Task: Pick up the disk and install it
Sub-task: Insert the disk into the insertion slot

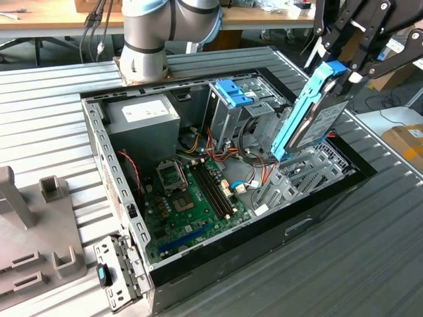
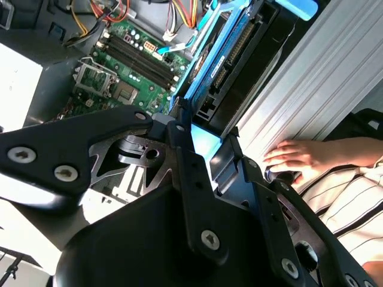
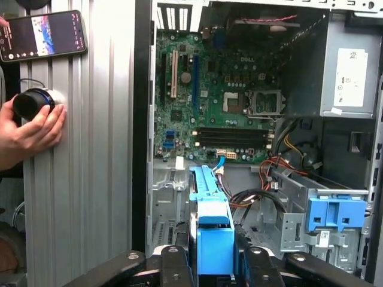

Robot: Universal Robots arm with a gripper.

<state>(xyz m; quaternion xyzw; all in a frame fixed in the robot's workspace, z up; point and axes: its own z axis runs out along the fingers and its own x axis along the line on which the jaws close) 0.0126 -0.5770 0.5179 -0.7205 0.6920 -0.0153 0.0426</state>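
My gripper [image 1: 342,71] is shut on the disk [image 1: 310,112], a grey drive in a bright blue carrier rail. It hangs steeply tilted over the exterior view's right end of the open computer case [image 1: 264,224]. Its lower end reaches down to the grey metal bay [image 1: 297,175]; I cannot tell whether they touch. In the first wrist view the blue carrier [image 3: 209,203] runs out from between the black fingers [image 3: 173,263], above the bay floor. In the second wrist view the disk [image 2: 233,54] extends from the gripper [image 2: 206,140] beside the motherboard [image 2: 119,66].
A tall metal cage with a blue latch [image 1: 232,92] stands just beside the disk, with cables around it. The power supply [image 1: 142,122] and the arm's base [image 1: 142,46] are at the back. A person's hand [image 3: 30,128] rests on a black knob by a phone [image 3: 42,34].
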